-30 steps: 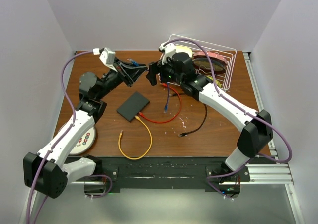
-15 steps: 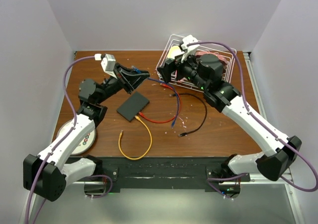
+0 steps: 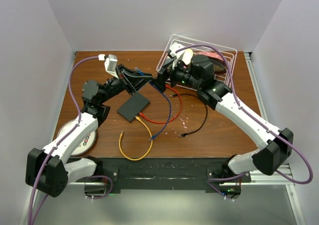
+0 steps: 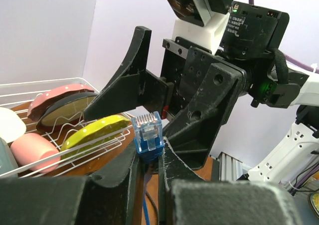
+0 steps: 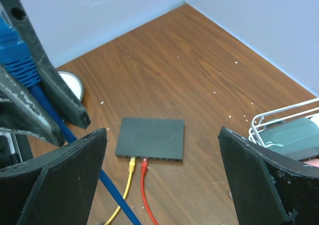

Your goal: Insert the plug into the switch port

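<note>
Two arms meet in the air over the far half of the brown wooden desk (image 3: 224,130), a little left of the white wire basket (image 3: 227,53) that stands in the far right corner. The right gripper (image 3: 160,79) has its jaws spread wide with nothing between them. The left gripper (image 4: 148,152), just beside it, is pinched narrow on the end of a thin blue cable (image 3: 168,110). I think they face each other this way so that the empty one can take the cable end or correct its angle before the insertion.

The small flat matte-black rectangular switch (image 3: 133,107) lies on the desk below the two grippers, near the middle and a bit toward the left edge. Its row of sockets looks toward the near edge. A yellow cable (image 3: 150,137) and a red cable (image 3: 159,121) already sit in two neighbouring sockets at one end. The free ports I cannot see clearly.

The blue cable hangs down, and its other end rests on the desk near the switch. The small translucent blue plug (image 4: 148,135) stands upright between the left fingers, gripped by its lower body, with the contact end up and free.
</note>
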`<state>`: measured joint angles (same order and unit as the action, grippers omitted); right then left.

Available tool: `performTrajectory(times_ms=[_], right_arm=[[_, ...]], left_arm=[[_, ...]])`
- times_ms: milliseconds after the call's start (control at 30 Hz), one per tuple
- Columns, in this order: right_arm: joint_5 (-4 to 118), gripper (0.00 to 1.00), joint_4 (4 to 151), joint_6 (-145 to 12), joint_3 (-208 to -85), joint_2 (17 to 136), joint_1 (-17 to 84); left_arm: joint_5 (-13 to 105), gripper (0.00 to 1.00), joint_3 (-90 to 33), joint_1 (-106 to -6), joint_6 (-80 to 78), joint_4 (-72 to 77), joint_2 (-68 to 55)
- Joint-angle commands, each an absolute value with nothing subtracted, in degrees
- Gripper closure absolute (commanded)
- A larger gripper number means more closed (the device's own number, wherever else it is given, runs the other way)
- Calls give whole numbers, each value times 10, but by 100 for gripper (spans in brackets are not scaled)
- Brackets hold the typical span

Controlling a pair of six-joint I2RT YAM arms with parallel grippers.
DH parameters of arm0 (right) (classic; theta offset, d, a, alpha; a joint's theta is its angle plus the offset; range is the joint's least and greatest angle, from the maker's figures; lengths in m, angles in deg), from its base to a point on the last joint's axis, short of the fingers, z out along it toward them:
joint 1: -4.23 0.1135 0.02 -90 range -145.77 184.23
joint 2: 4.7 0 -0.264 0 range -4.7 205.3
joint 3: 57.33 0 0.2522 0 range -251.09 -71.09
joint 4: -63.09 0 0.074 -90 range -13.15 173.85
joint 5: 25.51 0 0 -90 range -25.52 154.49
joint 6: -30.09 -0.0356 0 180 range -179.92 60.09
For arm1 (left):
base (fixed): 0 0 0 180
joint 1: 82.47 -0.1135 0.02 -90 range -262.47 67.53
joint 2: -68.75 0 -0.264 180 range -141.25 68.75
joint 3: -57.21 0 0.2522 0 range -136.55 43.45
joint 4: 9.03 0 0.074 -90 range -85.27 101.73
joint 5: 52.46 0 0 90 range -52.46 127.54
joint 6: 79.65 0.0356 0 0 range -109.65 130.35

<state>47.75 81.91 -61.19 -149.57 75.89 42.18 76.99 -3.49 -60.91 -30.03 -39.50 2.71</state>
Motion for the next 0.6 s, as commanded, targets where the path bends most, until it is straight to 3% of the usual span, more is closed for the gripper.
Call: performTrajectory(times_ms=[0,167,567], right_arm=[[472,2,818,-580,-1486,722,425],[495,1,825,-575,-1488,689,424],[382,1,841,-596,-1514,739,425]], left_arm=[[762,100,-35,-606,-306,-424,27],[754,100,-37,-606,-299,-411,21],[752,100,-39,-606,-311,-426,13]])
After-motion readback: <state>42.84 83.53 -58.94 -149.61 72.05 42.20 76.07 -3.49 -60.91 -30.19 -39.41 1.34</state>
